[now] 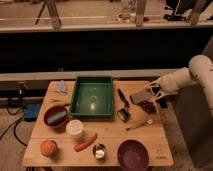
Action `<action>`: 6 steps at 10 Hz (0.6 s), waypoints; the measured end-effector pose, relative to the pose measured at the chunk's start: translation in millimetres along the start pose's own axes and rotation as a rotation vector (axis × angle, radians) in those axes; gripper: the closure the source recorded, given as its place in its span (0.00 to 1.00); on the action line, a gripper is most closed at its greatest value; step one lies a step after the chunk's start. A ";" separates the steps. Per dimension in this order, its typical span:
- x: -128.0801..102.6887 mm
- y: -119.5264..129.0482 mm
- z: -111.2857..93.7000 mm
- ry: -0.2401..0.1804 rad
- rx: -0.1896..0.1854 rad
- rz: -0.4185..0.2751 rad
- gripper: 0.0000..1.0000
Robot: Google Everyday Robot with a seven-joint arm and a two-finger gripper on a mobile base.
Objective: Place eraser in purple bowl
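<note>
The eraser (pixel 141 96), a flat grey-brown block, is held in my gripper (pixel 150 94) above the right side of the wooden table (pixel 107 132). The gripper comes in from the right on a white arm (pixel 192 74) and is shut on the eraser's right end. The purple bowl (pixel 133 155) stands empty at the table's front edge, right of the middle, well in front of the gripper and slightly to its left.
A dark reddish object (pixel 147 106) lies under the gripper. A black-handled tool (pixel 123 104), a utensil (pixel 140 124) and a green tray (pixel 92 95) lie nearby. A dark red bowl (pixel 56 116), white cup (pixel 75 129), carrot (pixel 86 142), orange (pixel 48 147) and metal cup (pixel 99 151) stand front left.
</note>
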 end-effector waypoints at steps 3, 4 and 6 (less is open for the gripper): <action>-27.5 20.4 -8.8 0.007 0.007 -0.101 0.93; -38.7 28.8 -13.7 0.011 0.008 -0.135 0.93; -65.5 44.9 -17.0 0.011 -0.008 -0.214 0.93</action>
